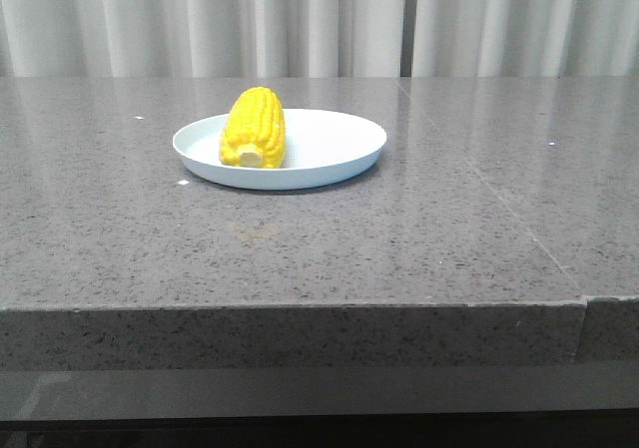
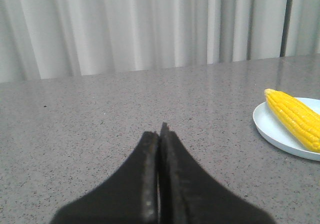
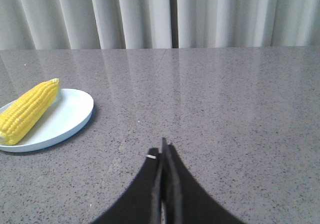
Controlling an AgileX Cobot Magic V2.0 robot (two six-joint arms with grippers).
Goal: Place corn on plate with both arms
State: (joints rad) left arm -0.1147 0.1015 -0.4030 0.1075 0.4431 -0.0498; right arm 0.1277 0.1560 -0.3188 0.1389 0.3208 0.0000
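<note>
Corn [image 1: 254, 127] lies on the plate [image 1: 339, 144], on the plate's left half as seen from the front, pale cut end toward the camera, tip pointing back toward the curtain. It rests flat on its side, w/ the cob touching the plate floor; right half of the plate is bare. Plate sits on the grey speckled table [image 1: 419, 238], a bit left of center, well back from the front edge.

Left gripper [image 2: 161, 134] is off to the plate's left, high over the table, fingers pressed together w/ nothing between them; corn [image 2: 295, 116] & plate [image 2: 272, 131] show at the side of that view, apart from it. Right gripper [image 3: 162, 151] is likewise pinched together & holding nothing, well apart from plate [image 3: 70, 116] & corn [image 3: 27, 109].

Pale pleated curtain [image 1: 300, 19] hangs behind the table.
</note>
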